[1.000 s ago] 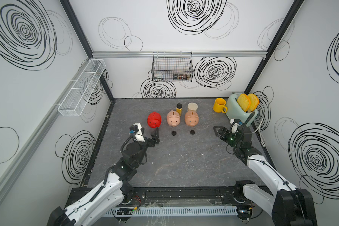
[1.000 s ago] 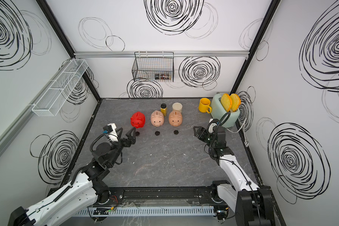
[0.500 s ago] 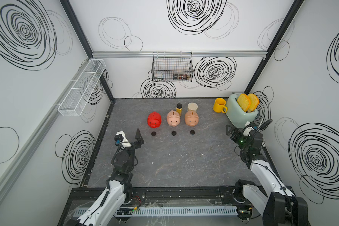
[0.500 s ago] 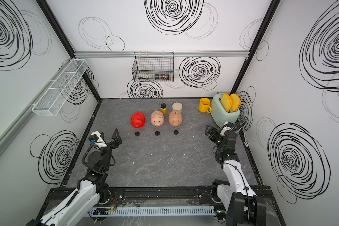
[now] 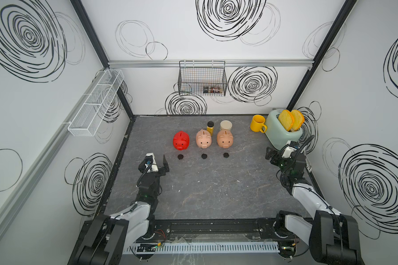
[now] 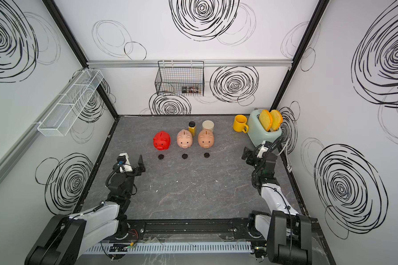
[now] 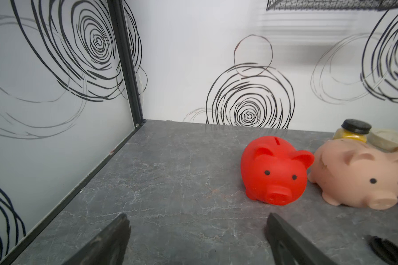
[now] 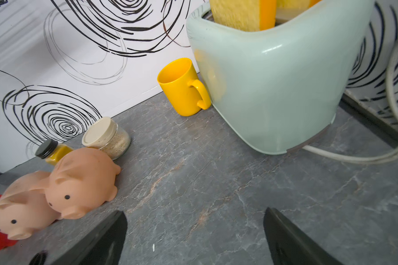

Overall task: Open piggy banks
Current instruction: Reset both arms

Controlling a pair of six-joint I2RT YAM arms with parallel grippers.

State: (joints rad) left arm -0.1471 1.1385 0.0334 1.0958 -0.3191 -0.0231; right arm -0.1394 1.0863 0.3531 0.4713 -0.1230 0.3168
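Plugs (image 5: pixel 204 156) lay on the worktop (image 5: pixel 216 190) at six o'clock of each piggy bank (image 5: pixel 203 139); left tool (image 7: pixel 197 218) and right tool (image 8: pixel 194 213) both stood with jaws apart.

yellow mug (image 5: pixel 256 124), mint toaster (image 5: pixel 280 138), black-lidded jar (image 5: pixel 210 127), cream-lidded jar (image 5: pixel 226 125)

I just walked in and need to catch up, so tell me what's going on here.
Two robot arms are working on three piggy banks. The red pig, pink pig and peach pig stand in a row at the back of the table. Three black plugs lie on the table, one in front of each pig, so all three look opened. The left pincer is open and empty, short of the red pig. The right pincer is open and empty, near the toaster.
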